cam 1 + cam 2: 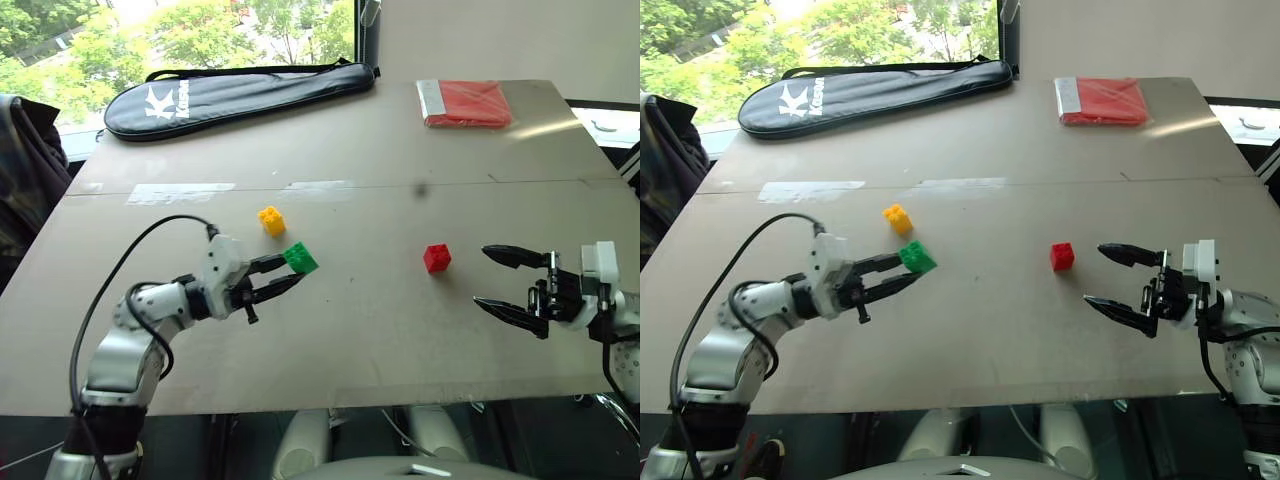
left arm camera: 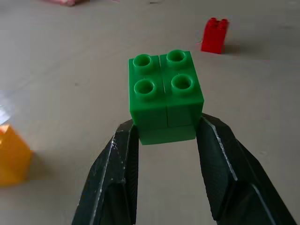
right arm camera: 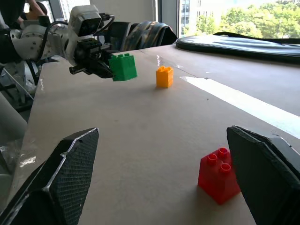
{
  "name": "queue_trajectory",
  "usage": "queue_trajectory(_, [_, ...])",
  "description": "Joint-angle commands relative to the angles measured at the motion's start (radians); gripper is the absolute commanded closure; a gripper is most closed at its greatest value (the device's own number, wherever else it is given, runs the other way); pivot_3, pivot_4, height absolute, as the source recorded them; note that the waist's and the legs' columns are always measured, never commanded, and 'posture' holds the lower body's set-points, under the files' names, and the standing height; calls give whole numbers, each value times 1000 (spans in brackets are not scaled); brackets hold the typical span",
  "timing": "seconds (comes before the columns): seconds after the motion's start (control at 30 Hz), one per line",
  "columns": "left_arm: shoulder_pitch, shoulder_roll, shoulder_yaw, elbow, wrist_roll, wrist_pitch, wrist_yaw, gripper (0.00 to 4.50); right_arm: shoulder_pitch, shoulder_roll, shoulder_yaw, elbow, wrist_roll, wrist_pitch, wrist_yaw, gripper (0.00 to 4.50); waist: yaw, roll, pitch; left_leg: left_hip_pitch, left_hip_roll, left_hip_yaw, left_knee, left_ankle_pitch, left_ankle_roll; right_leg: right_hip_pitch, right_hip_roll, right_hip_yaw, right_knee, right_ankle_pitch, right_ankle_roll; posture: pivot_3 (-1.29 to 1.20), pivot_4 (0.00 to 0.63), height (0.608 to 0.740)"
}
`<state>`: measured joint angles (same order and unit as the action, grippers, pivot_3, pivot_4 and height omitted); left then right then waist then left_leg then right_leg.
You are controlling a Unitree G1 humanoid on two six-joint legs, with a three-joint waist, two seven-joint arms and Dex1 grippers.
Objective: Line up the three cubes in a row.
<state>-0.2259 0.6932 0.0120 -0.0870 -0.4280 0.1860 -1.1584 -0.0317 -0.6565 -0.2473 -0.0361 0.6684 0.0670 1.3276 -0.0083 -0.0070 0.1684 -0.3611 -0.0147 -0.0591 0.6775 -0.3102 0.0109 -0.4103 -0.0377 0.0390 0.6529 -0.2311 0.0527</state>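
Green brick (image 1: pixel 300 258) clamped at the tips of the left end effector (image 1: pixel 283 274), lifted clear of the grey surface (image 1: pixel 360 340); yellow brick (image 1: pixel 271 220) just beyond, red brick (image 1: pixel 436 257) well apart, near the right end effector (image 1: pixel 502 280), spread wide, empty.

Left wrist: fingers (image 2: pixel 117 164) gripping the base; yellow cut off at the edge.

Right wrist: both fingers (image 3: pixel 65 168) cropped, red between them.

green cube (image 2: pixel 164 93): glossy plastic, studded | table (image 1: pixel 380 330): matt, smooth | pincer fingers (image 2: pixel 112 183): black, textured
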Motion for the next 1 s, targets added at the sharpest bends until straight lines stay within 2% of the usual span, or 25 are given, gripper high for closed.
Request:
queue_trajectory(0.03, [-173,-14,-129,144,55,-23,-161,3297,23,2,-38,6,-17,-49,-4,0,-3,0,0,-1,0,0,2,0,0,0,1,0,0,0,0,0,150,740])
queue_trajectory(0.1, [-292,-69,-194,261,114,-48,-172,3297,51,12,-44,1,-26,-68,-17,0,-4,0,0,-1,0,0,2,0,0,0,1,0,1,0,0,0,150,740])
queue_trajectory(0.2, [-385,-127,-244,371,144,-75,-221,3297,83,27,-51,-17,-30,-83,-34,0,-10,0,0,-1,0,0,4,0,0,0,1,1,2,0,0,0,150,740])
queue_trajectory(0.3, [-490,-206,-312,555,230,-174,-242,3297,136,49,-62,-48,-32,-104,-59,0,-9,0,0,-1,0,0,4,0,1,-1,1,2,3,0,0,0,150,740])
queue_trajectory(0.5, [-592,-302,-324,764,328,-316,-175,3297,178,70,-75,-74,-36,-124,-92,0,-9,-1,1,-1,0,0,7,-1,1,-1,2,4,6,0,1,0,150,740])
queue_trajectory(0.67, [-620,-358,-335,839,379,-373,-138,3297,206,79,-77,-79,-42,-138,-119,0,-5,-1,1,-1,0,-1,7,-1,1,-1,2,3,6,0,1,0,150,740])
queue_trajectory(1.0, [-599,-393,-330,835,407,-387,-125,3297,208,80,-70,-65,-62,-148,-148,0,-5,-1,1,-1,0,-1,7,-1,1,-1,2,3,6,0,1,0,150,740])
